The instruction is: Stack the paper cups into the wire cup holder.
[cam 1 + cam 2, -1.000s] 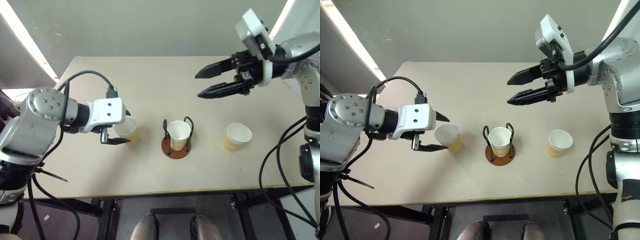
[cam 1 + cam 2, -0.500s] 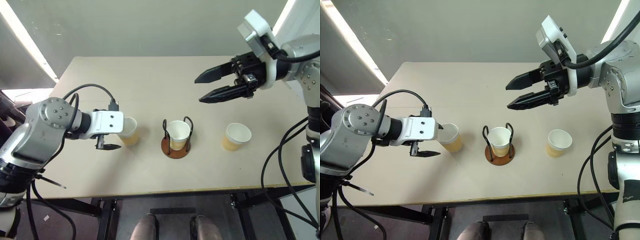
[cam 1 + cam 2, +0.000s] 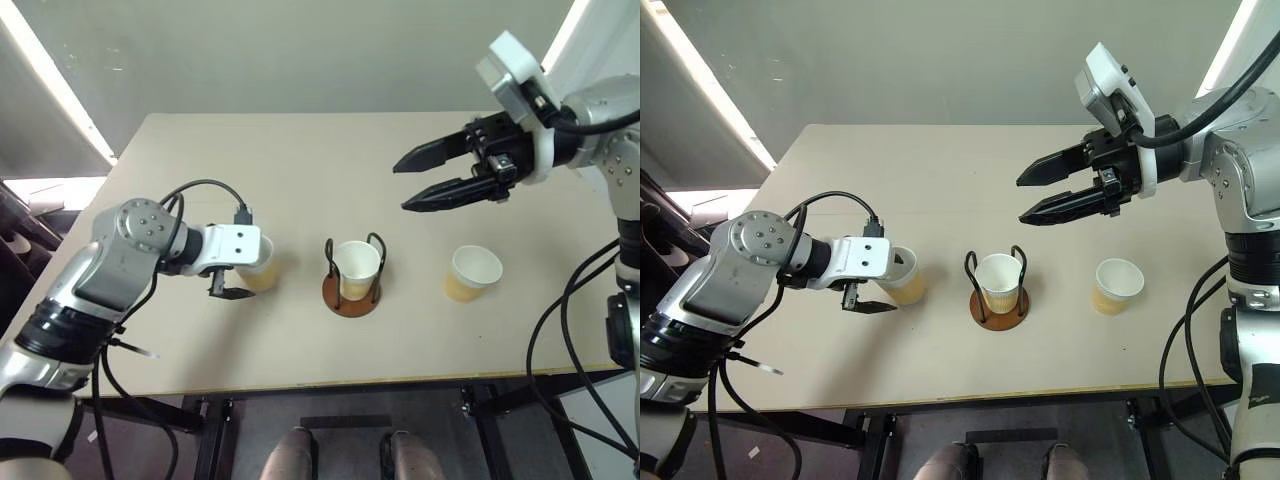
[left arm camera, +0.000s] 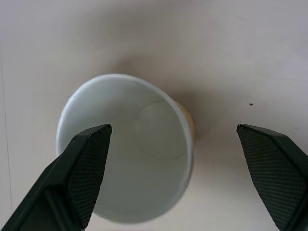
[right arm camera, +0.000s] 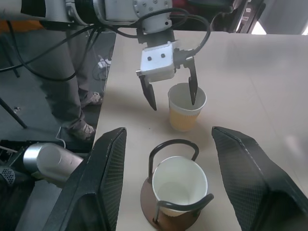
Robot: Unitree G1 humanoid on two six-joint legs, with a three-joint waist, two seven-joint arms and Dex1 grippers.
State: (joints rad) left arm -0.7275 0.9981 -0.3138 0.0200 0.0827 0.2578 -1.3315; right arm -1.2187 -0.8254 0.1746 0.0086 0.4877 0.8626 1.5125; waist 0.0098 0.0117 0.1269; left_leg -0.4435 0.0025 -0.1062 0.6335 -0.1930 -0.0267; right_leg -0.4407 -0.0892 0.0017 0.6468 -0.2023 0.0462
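Three tan paper cups stand on the table. Only the left cup's wall is between the spread fingers of my left gripper (image 3: 248,275), which is open and lowered over it; in the left wrist view the cup (image 4: 125,144) lies closer to one finger (image 4: 82,178) than the other. The middle cup (image 3: 357,268) stands inside the wire cup holder (image 3: 350,301). The right cup (image 3: 472,273) stands alone. My right gripper (image 3: 401,188) hangs open and empty high above the table, between the holder and the right cup.
The beige table (image 3: 300,170) has bare room behind the cups and along its front edge (image 3: 340,380). A person's legs (image 5: 72,96) stand on the floor past the table's front edge, seen in the right wrist view.
My left gripper has sunk and moved forward, so its open fingers now straddle the left cup's wall. The right gripper has stayed where it was.
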